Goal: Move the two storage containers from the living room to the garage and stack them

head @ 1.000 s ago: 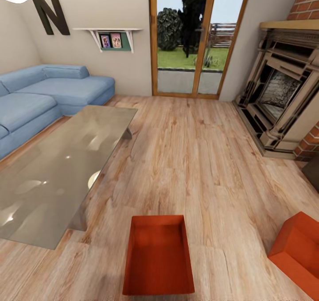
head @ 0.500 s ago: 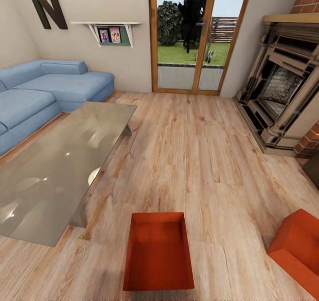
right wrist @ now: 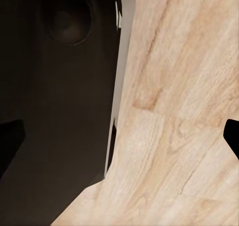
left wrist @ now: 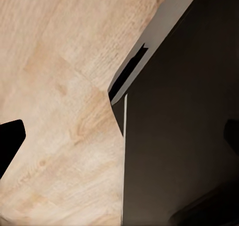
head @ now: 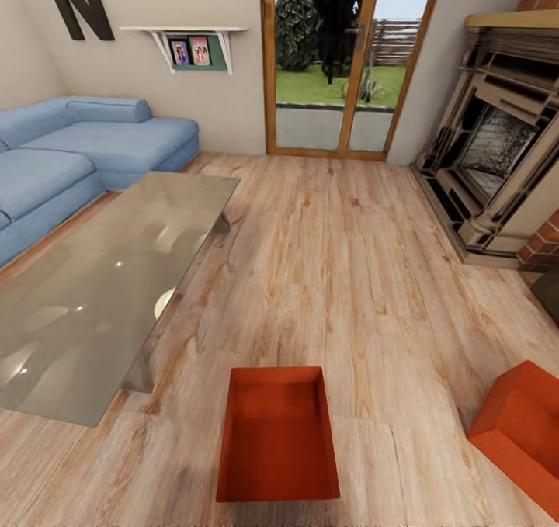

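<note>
Nearby, one storage container [head: 278,434] lying open-topped on the light wood plank floor [head: 349,263], close below the head camera; another storage container [head: 519,432] off to the right, cut by the frame edge, well apart from the first; glass coffee table [head: 93,302] to the left, blue sofa [head: 85,154] beyond; end effector state on either arm impossible to tell, only dark fingertip slivers [left wrist: 9,138] over planks.

In both wrist views we see our body [left wrist: 179,136] as a broad, flat, matte black panel with a thin pale grey edge and a notched corner. In the right wrist view our body panel [right wrist: 55,111] carries a round recessed dimple. Black fingertip [left wrist: 9,141] corners intrude at frame edges.
</note>
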Motion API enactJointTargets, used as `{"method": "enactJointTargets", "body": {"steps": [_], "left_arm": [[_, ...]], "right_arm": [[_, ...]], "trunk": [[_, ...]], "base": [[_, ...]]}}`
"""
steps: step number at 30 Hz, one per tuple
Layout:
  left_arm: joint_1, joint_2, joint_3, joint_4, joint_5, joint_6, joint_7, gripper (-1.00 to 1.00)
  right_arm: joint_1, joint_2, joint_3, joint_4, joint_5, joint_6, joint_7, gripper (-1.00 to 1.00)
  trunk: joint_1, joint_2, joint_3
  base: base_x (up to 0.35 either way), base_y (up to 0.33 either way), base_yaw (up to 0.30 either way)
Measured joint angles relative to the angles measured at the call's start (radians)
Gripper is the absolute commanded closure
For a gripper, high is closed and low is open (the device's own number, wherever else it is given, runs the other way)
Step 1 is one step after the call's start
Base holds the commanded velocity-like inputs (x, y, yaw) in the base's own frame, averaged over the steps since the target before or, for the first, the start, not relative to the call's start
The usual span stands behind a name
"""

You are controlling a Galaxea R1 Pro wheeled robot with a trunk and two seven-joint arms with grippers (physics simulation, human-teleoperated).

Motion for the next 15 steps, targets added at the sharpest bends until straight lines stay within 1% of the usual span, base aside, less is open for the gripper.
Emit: {"method": "enactJointTargets", "body": {"steps": [15], "left_arm": [[0.0,0.0,0.0,0.0,-0.001,0.0,-0.002,-1.0]], "right_arm": [[0.0,-0.001,0.0,0.0,0.0,-0.001,0.0,-1.0]], "trunk": [[0.0,0.0,-0.024]], "base": [[0.0,0.0,0.0]]}}
